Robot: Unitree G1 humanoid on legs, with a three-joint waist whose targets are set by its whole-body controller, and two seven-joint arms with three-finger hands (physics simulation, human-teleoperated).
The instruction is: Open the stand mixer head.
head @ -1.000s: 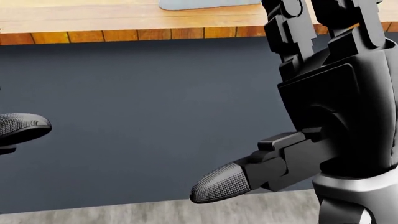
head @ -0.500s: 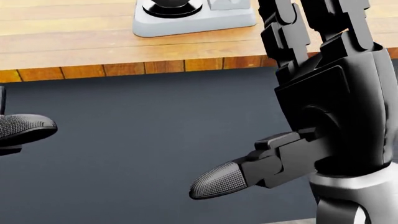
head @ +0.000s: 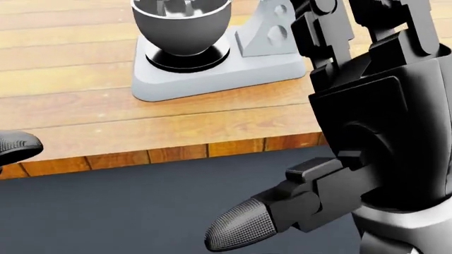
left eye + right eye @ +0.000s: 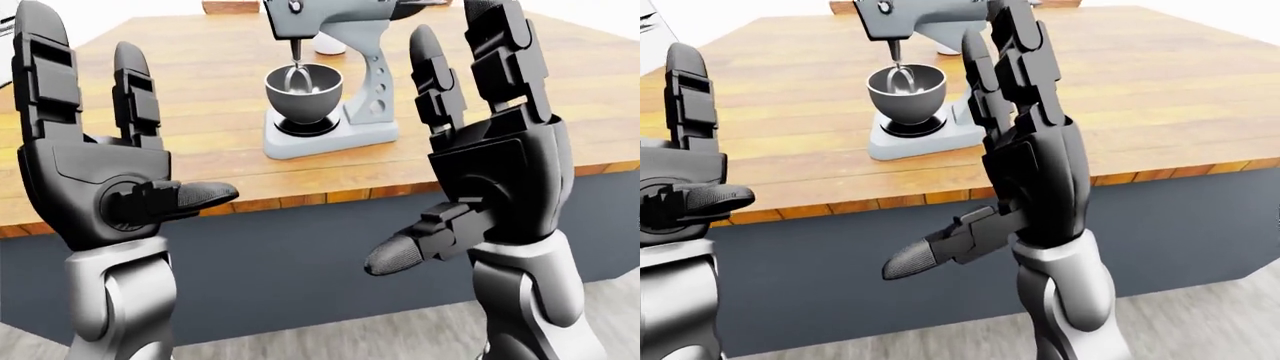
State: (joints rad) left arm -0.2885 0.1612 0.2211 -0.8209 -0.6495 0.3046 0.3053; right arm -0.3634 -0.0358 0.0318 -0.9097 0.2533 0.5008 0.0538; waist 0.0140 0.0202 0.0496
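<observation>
— What's nearest to us?
— Both hands raised, the left hand (image 4: 100, 187) and the right hand (image 4: 495, 180), fingers spread wide, holding nothing.
— And the mixer (image 4: 330, 82)?
— Beyond them on the desk (image 4: 560, 105), near its close edge, head down over the bowl (image 4: 303, 91).

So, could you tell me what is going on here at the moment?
The robot faces a wooden counter with a grey stand mixer on it. The mixer's head is down, its whisk sitting in the metal bowl. Both hands are raised with fingers spread: left hand and right hand hold nothing and touch nothing. The mixer has not been touched.
</observation>
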